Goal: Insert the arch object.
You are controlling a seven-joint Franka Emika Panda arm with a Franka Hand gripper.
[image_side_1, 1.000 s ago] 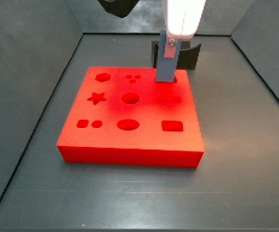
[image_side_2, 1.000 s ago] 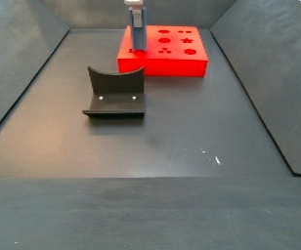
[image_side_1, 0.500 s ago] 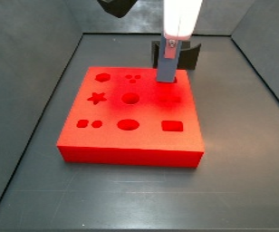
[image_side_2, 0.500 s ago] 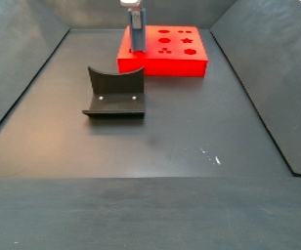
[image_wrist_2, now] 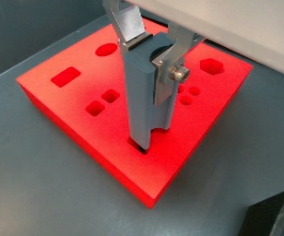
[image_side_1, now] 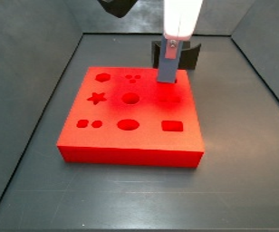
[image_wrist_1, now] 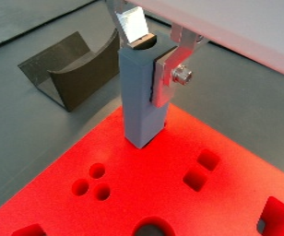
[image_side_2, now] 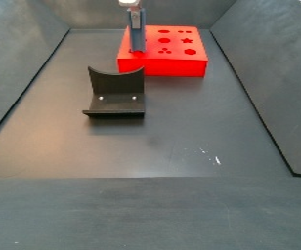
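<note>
The pincer [image_wrist_1: 153, 51] had barely moved over the last second, closed on the upright grey-blue arch object [image_wrist_1: 138, 101], whose lower end met the red board [image_wrist_1: 58, 198] at its corner nearest the fixture [image_wrist_1: 76, 78]; insertion seemingly stalled.

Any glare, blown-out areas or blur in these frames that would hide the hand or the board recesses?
In a side view the arm above the hand is blown out white and the red board oversaturated, recesses still readable; both wrist views are sharp, the grey-blue bar clear between the fingers; the fixture is evenly lit.
</note>
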